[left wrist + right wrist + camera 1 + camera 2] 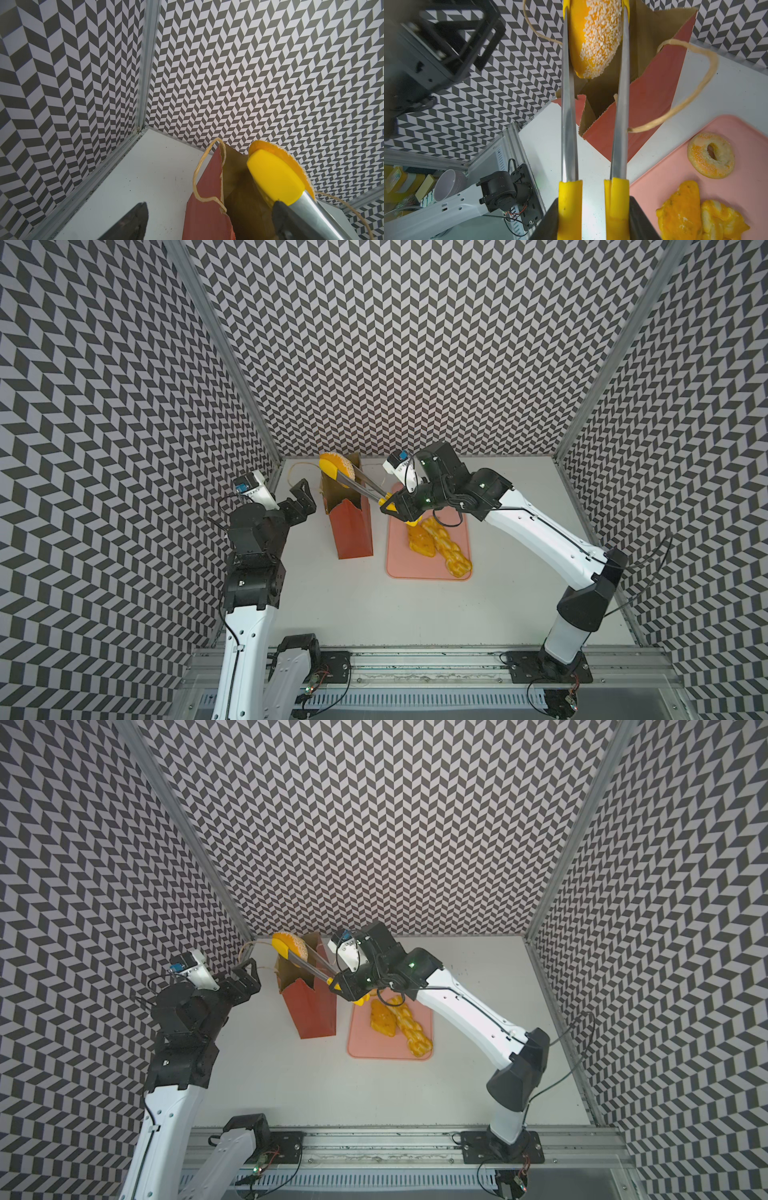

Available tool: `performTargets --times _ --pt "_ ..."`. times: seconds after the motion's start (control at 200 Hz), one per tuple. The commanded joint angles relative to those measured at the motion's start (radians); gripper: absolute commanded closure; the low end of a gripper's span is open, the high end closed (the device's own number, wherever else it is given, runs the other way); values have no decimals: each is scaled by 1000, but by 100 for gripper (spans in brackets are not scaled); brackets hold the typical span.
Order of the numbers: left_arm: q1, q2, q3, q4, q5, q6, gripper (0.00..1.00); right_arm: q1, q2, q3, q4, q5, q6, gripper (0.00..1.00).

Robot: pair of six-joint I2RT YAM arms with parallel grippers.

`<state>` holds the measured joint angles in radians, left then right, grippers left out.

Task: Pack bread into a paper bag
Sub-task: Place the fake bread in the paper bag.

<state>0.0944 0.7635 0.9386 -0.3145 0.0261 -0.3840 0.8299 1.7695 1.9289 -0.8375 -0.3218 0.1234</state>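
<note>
The red-orange paper bag point(351, 526) point(313, 1011) point(207, 197) point(654, 93) stands upright with its mouth open, left of the pink tray point(399, 564) point(361, 1044) point(737, 128). My right gripper point(395, 506) point(347, 988) point(592, 207) is shut on the yellow handles of the metal tongs point(361, 487) point(311, 967) point(569, 124). Their tips pinch a sugared oval bun point(340, 462) point(295, 944) point(291, 158) point(598, 37) just above the bag's far rim. A ring donut point(697, 160), an orange-glazed piece point(419, 541) point(384, 1021) point(681, 209) and a braided loaf point(451, 549) point(413, 1031) lie on the tray. My left gripper point(307, 499) point(249, 977) point(211, 205) hangs open and empty beside the bag's left wall.
Twine handles point(197, 178) point(695, 87) loop out from both sides of the bag's mouth. Patterned walls with aluminium posts point(232, 348) close in the left, back and right. A mounting rail point(415, 664) runs along the front edge.
</note>
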Motion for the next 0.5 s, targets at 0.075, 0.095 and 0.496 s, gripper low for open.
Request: performTargets --times 0.075,0.095,0.496 --pt "6 -16 -8 11 -11 7 3 5 -12 -21 127 3 7 89" --pt "7 -16 -8 10 -11 6 3 5 -10 -23 129 4 9 89" --pt "6 -15 -7 11 -9 8 3 5 18 -30 139 0 22 74"
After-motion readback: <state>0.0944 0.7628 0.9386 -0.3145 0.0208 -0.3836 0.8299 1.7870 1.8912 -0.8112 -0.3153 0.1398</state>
